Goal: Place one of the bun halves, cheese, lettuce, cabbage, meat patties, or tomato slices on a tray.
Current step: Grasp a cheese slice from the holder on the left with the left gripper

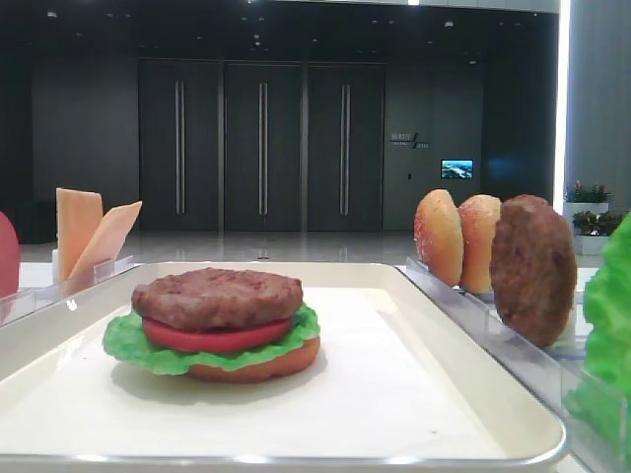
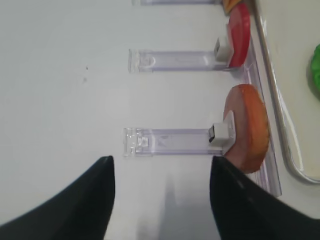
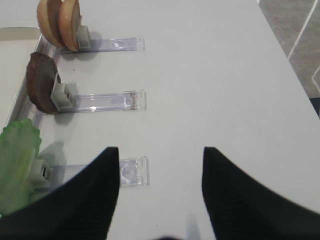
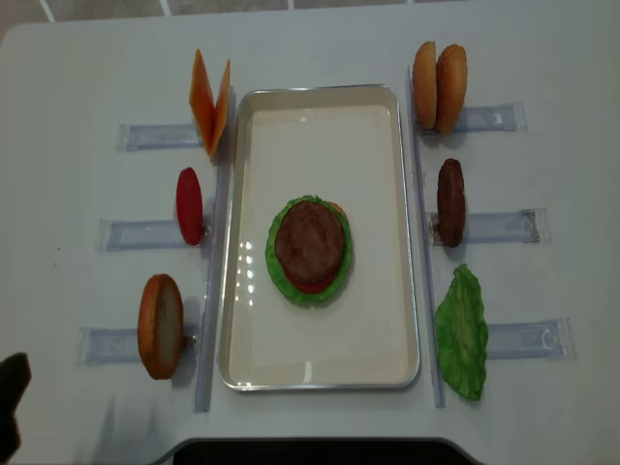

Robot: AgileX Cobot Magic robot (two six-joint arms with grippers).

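No text can be read. On the far dark wall (image 1: 414, 138), right of the doors (image 1: 261, 146), a small sign (image 1: 408, 140) shows lettering too blurred to make out.

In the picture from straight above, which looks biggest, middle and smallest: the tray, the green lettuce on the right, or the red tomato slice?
1. The tray: largest.
2. The lettuce.
3. The tomato slice: smallest, though it stands on edge.

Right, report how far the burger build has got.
Done: on the tray sits a stack of bun half, lettuce, tomato slice and meat patty on top. In hand: nothing; both wrist views show open jaws over bare table. Left: cheese still stands in its rack, as do spare bun halves.
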